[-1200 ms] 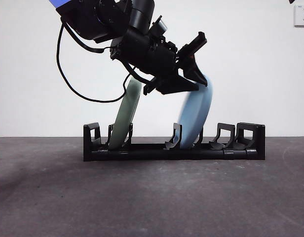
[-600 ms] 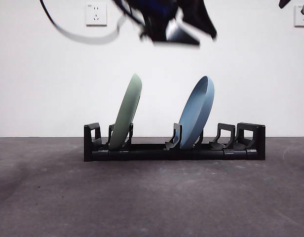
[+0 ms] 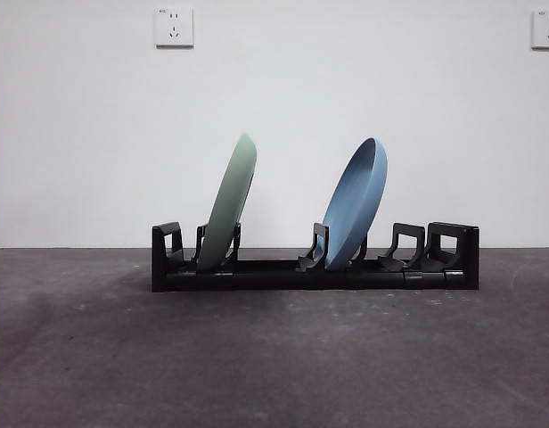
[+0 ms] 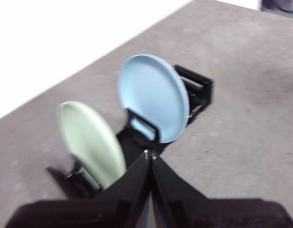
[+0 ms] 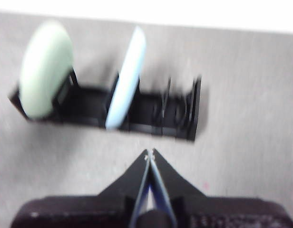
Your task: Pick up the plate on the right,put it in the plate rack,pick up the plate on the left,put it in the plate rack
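The black plate rack (image 3: 315, 270) stands on the dark table with two plates leaning in its slots. A green plate (image 3: 230, 205) rests in a holder near the rack's left end and a blue plate (image 3: 356, 203) in a holder at its middle. Both show in the wrist views too: green plate (image 4: 92, 142), blue plate (image 4: 153, 97), green plate (image 5: 45, 69), blue plate (image 5: 127, 78), rack (image 5: 151, 114). My left gripper (image 4: 150, 154) is shut and empty, well above the rack. My right gripper (image 5: 149, 153) is shut and empty, back from the rack. Neither arm appears in the front view.
Two empty holders (image 3: 406, 245) stand at the rack's right end. A white wall with two sockets (image 3: 174, 26) rises behind the table.
The arm that hung over the blue plate has risen and left the front view. Both plates stay leaning in the rack as before.
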